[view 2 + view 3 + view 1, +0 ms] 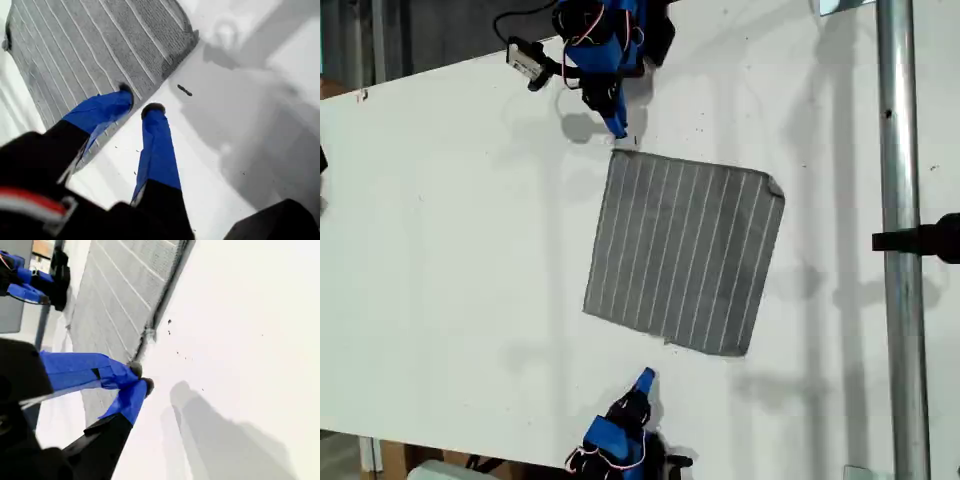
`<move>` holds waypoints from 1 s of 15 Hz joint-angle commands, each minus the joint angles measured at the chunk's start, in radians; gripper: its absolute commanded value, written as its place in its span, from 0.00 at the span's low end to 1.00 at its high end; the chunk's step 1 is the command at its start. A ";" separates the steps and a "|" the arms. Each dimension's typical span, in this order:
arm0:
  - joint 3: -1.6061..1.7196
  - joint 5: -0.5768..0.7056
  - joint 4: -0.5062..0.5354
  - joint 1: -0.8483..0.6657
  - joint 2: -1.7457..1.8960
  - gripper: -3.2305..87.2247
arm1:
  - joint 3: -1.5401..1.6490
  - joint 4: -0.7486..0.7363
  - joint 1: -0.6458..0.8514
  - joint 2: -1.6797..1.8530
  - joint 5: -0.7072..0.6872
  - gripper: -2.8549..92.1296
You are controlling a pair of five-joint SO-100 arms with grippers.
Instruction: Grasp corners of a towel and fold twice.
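Your towel (682, 250) lies flat and unfolded mid-table (450, 260), grey with thin white stripes, one far corner slightly curled. Your first end effector (139, 101), slightly parted and empty, straddles the towel's edge near a corner. Your second end effector (141, 378), nearly closed and empty, hovers just off another edge.
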 commanded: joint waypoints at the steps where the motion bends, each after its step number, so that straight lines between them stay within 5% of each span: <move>1: 0.006 -0.433 -0.009 -0.051 0.005 0.00 | -0.087 -0.031 -0.140 -0.014 -0.034 0.03; 6: 0.006 -0.433 -0.008 -0.046 0.005 0.00 | -0.115 -0.055 -0.158 -0.071 -0.044 0.03; 8: 0.006 -0.437 -0.008 -0.041 0.005 0.00 | -0.261 -0.166 -0.192 -0.344 -0.112 0.03; 15: 0.006 -0.443 -0.006 -0.018 0.003 0.00 | -1.494 -0.052 -0.597 -1.608 -0.143 0.07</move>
